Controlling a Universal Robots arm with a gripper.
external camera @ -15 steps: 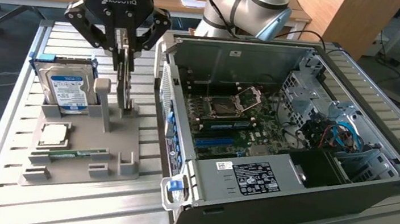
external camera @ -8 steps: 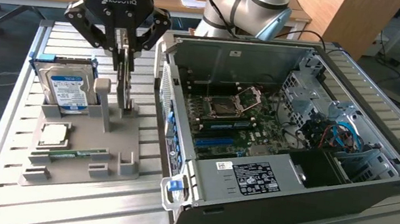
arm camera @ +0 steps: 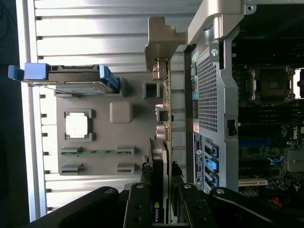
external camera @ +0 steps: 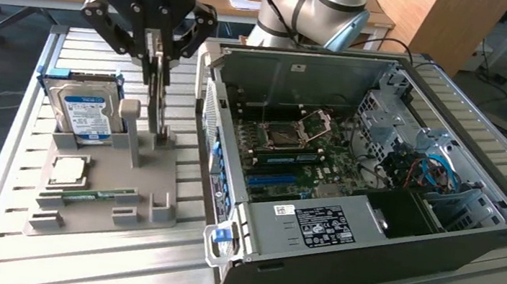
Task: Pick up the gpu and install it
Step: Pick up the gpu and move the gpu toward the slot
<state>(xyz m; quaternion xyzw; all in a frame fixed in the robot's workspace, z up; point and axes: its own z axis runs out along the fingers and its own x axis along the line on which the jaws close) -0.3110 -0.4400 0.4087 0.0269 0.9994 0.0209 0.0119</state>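
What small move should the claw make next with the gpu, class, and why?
Probably lift straight up. The claw is shut on the gpu, which stands upright on edge with its lower end down by the grey holder tray, beside the open computer case; clearing the tray seems needed before moving sideways.

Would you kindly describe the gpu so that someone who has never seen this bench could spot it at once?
Start at the open computer case; on the exterior view's left of it sits a grey parts holder. Above that holder the gripper grips the gpu, a thin card upright on edge, unlike the blue-labelled hard drive propped beside it.
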